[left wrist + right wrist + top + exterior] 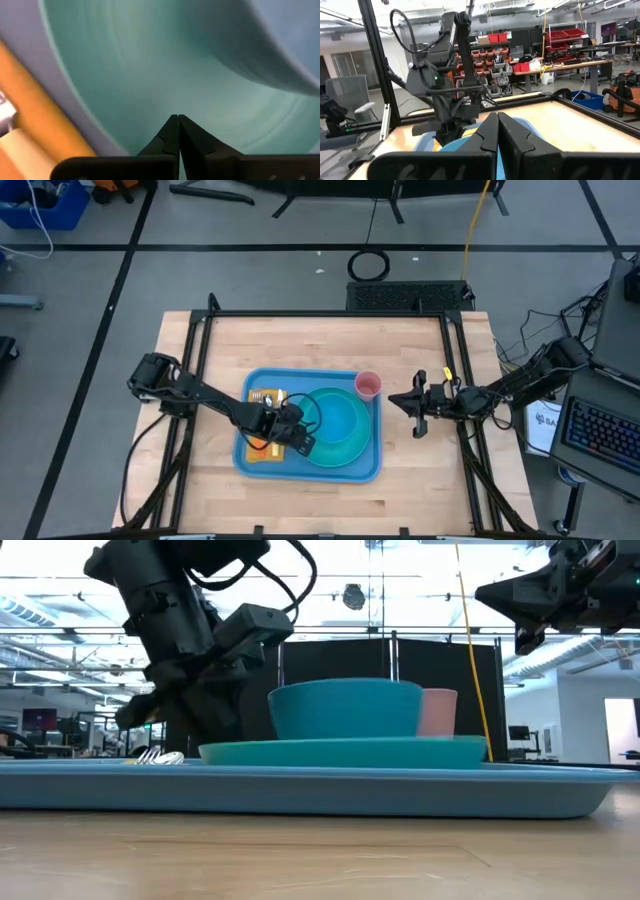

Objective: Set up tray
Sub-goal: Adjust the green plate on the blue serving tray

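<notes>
The left gripper (178,131) has its two fingers pressed flat together with nothing visible between them, and it sits low over the rim of the turquoise plate (345,442), at the plate's left edge, just beside the orange napkin (262,452) and the cutlery (266,396) lying on it. Because the tips are closed so near the plate's surface (the left wrist view shows mostly the turquoise plate), the main risk I see is a scrape or a push: any sideways move at this height could shove the plate and the bowl (345,708) standing on it toward the pink cup (368,385), which stands upright at the tray's far right corner and looks light enough to tip. A move the other way could drag the napkin and scatter the fork and spoon. The tray (372,470) itself lies flat in the middle of the table (200,490), with plate, bowl, cup and napkin all inside its rim, so the setting looks close to done, and a careless lift-off would undo more than it adds. If the closed fingers have caught the plate's lip unseen, rising would tilt the plate. The right gripper (497,131) hangs above the table to the right of the tray, fingers shut and empty, well apart from the dishes, and poses little danger where it is.
</notes>
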Action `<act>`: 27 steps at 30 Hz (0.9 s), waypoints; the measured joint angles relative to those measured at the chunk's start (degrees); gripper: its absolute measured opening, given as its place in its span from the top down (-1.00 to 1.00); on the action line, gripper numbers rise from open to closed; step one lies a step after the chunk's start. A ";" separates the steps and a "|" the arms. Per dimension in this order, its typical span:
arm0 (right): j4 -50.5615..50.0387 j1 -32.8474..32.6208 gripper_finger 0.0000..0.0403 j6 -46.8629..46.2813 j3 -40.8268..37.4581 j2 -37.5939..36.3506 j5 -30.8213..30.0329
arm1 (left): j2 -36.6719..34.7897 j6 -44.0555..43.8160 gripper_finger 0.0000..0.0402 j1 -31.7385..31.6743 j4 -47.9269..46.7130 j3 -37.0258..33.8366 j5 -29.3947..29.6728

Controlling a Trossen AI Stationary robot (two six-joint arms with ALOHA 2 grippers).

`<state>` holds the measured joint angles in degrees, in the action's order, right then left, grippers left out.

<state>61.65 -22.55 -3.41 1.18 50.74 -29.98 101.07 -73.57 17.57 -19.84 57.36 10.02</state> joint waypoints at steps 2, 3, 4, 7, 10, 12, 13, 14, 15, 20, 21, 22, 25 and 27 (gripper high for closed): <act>-0.19 -0.02 1.00 -0.01 -0.01 0.00 0.00 | 0.14 0.07 0.98 -0.31 -0.18 -0.04 -1.06; -0.79 0.00 1.00 -0.01 0.01 -0.02 0.00 | 0.13 0.14 0.99 -0.40 -0.14 -0.04 -1.03; -0.94 -0.01 1.00 0.00 0.00 0.00 0.00 | 0.32 0.02 0.99 -0.39 0.23 -0.04 -1.00; -1.06 0.00 1.00 -0.01 -0.01 -0.06 0.00 | 0.57 -0.23 0.98 -0.29 0.17 -0.04 -1.53; -1.11 0.00 1.00 -0.01 0.01 -0.04 0.00 | 0.54 -0.69 0.99 -0.18 0.12 -0.04 -1.59; -1.68 -0.01 1.00 0.00 0.00 -0.05 0.00 | 0.56 -1.35 0.99 0.12 -0.11 -0.04 -1.67; -1.72 -0.01 1.00 0.00 0.01 -0.02 0.00 | 0.56 -1.55 0.98 0.22 -0.07 -0.04 -1.64; -1.67 0.00 1.00 -0.01 0.01 -0.05 0.00 | 0.56 -1.57 0.98 0.35 -0.10 -0.04 -1.64; -1.77 -0.02 1.00 -0.01 0.01 -0.07 0.00 | 0.56 -1.82 0.99 0.52 -0.22 -0.04 -1.64; -1.96 0.00 1.00 -0.01 0.00 -0.05 0.00 | 0.56 -3.75 0.98 1.06 -1.26 -0.04 -1.67; -1.97 -0.01 1.00 0.00 0.01 -0.04 0.00 | 0.56 -4.08 0.98 1.22 -1.36 -0.04 -1.64; -1.95 0.00 1.00 -0.01 0.01 -0.04 0.00 | 0.56 -4.64 0.98 1.31 -1.47 -0.04 -1.61; -1.97 0.00 1.00 -0.01 0.01 -0.04 0.00 | 0.56 -5.19 0.99 1.58 -1.55 -0.04 -1.46; -1.95 0.00 1.00 -0.01 0.01 -0.04 0.00 | 0.56 -4.98 0.97 1.56 -1.51 -0.04 -1.44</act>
<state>59.70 -22.55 -3.42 1.19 50.70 -29.98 101.62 -78.55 19.14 -21.35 57.32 8.58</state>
